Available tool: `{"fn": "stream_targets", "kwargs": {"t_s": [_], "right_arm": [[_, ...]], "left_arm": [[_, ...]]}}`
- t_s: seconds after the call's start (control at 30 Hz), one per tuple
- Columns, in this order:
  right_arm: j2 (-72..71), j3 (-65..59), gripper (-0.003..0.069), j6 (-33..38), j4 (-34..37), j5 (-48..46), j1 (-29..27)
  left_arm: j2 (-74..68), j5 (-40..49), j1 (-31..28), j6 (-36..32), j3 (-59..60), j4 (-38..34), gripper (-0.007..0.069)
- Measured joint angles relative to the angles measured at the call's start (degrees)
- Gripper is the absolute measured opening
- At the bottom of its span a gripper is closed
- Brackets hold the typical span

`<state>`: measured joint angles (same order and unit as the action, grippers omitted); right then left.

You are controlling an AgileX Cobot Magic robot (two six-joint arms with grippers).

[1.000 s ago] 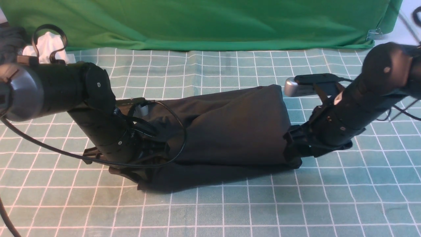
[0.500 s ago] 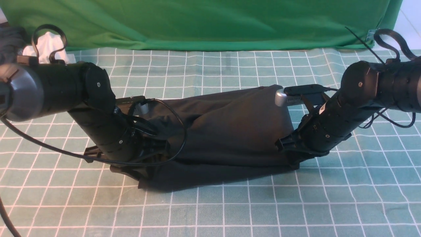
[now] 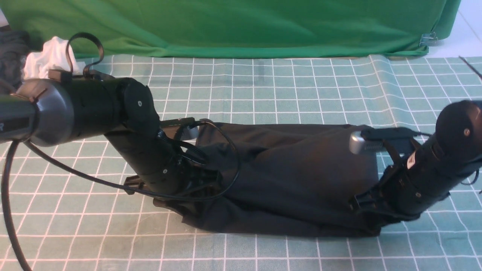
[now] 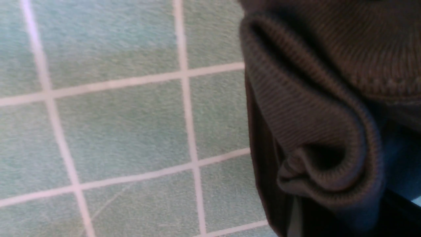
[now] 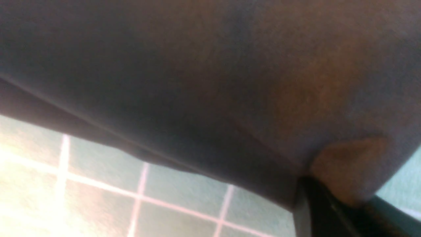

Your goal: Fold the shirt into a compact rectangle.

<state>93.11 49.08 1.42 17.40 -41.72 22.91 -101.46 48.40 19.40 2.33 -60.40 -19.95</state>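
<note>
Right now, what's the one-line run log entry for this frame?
stage: mid-fold | shirt: bunched lengthwise on table | left gripper: shut on shirt | right gripper: shut on shirt

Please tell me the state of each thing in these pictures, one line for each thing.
shirt: partly folded into a long band, held at both ends, its middle on the table.
left gripper: shut on the shirt's ribbed collar.
right gripper: shut on the shirt's other end.
white cloth: crumpled, at the table's far left corner.
tablecloth: spread flat.
</note>
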Motion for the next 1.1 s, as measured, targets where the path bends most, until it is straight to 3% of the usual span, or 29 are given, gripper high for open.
{"fn": "stream_targets", "kwargs": {"t_s": [0.2, 0.43, 0.53, 0.83, 0.97, 1.1], "right_arm": [[0.00, -0.60, 0.0143, -0.15, -0.58, 0.38, 0.00], [0.00, 0.38, 0.0329, -0.19, -1.49, 0.82, 0.00], [-0.04, 1.99, 0.0353, -0.26, -1.55, -0.93, 0.00], [-5.59, 7.91, 0.0381, -0.51, -5.44, -7.13, 0.00], [-9.90, 8.31, 0.0483, -1.06, -6.90, -9.25, 0.00], [-14.02, 8.37, 0.0538, -1.42, -7.62, -11.40, 0.00]], "left_arm": [[0.00, -1.60, 0.06, 0.00, 0.00, 1.07, 0.0094], [0.00, -0.04, 0.06, 0.40, 0.00, 1.86, 0.0094], [0.00, 0.70, 0.06, 0.54, 0.00, 1.92, 0.0112], [0.05, 1.24, 0.06, 1.56, 0.00, 3.02, 0.0322], [0.11, 3.88, 0.06, 1.80, -1.89, 3.45, 0.0404], [1.50, 8.10, 0.06, 2.21, -4.78, 3.79, 0.0436]]}}
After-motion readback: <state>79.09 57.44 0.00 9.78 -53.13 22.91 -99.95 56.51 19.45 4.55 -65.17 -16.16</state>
